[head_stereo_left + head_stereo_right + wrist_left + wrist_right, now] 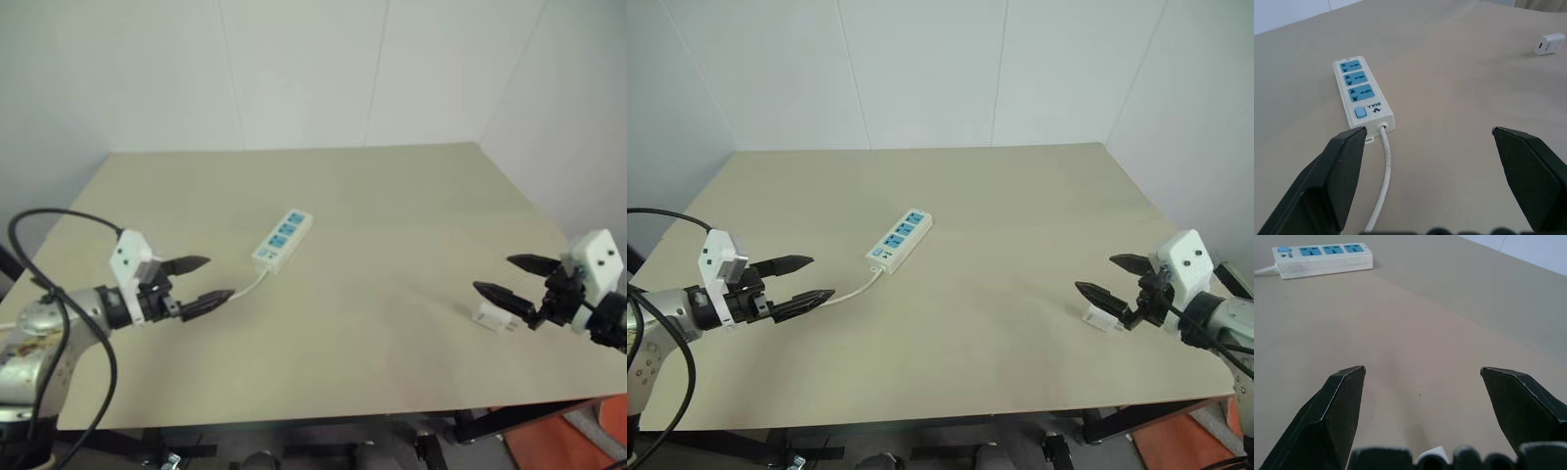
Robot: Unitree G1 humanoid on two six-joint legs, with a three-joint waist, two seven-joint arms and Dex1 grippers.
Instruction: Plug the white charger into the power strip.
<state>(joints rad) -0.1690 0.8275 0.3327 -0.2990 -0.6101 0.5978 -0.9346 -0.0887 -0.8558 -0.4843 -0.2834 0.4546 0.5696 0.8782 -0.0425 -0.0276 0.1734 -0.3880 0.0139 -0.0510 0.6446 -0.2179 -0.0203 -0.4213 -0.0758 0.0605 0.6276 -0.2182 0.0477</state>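
The power strip (282,239) lies flat on the table left of centre, its three blue sockets facing up and its thin white cord (247,287) trailing toward my left side. My left gripper (201,281) hovers open just short of the strip's cord end, nothing between its fingers. The white charger (493,315) rests on the table near the right front. My right gripper (514,279) stands open right beside and slightly above it, holding nothing. The left wrist view shows the strip (1362,94) close ahead and the charger (1549,43) far off.
A light wooden table (372,206) stands against white walls. Its front edge runs a good way nearer than both grippers. A black cable (59,294) loops by my left arm. Something orange (588,446) sits on the floor at the right front.
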